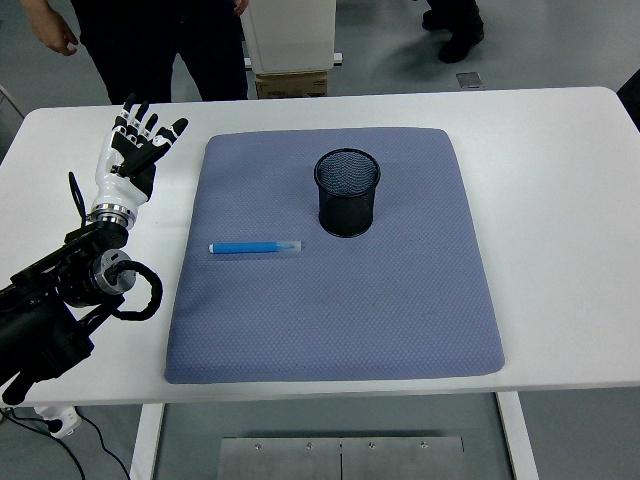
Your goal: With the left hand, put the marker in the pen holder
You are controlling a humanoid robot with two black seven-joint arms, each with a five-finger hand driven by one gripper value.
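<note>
A blue marker (255, 246) with a clear cap end lies flat on the grey-blue mat (400, 320), left of centre. A black mesh pen holder (347, 191) stands upright on the mat behind and to the right of the marker. My left hand (137, 140) is raised over the bare white table at the left, off the mat, with its fingers spread and nothing in them. It is well to the left of and behind the marker. The right arm does not show.
A person in dark clothes (160, 40) stands beyond the table's far left edge. A white and cardboard box (290, 50) sits on the floor behind the table. The white table (560, 200) extends to the right of the mat.
</note>
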